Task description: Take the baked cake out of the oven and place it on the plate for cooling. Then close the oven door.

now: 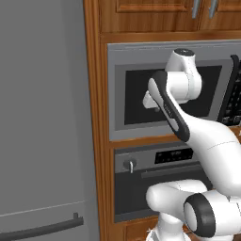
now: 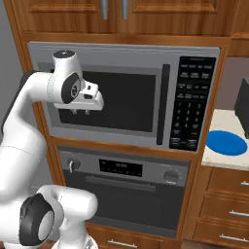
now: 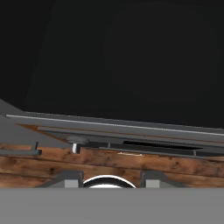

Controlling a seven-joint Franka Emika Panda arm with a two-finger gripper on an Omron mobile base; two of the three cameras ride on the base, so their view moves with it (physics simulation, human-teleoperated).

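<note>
Kitchen wall unit: oven door shut, pincer high before microwave, part-open, empty — drop to bar handle, square jaws first.

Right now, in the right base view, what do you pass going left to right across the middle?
Gripper → microwave window → microwave's vertical handle → keypad → blue plate on the counter.

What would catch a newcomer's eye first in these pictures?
The white arm's gripper hangs in front of the microwave's dark window, high above the oven, whose door is shut. To the right, a bright blue plate lies bare on the pale counter, framed by reddish wooden cabinets.
</note>
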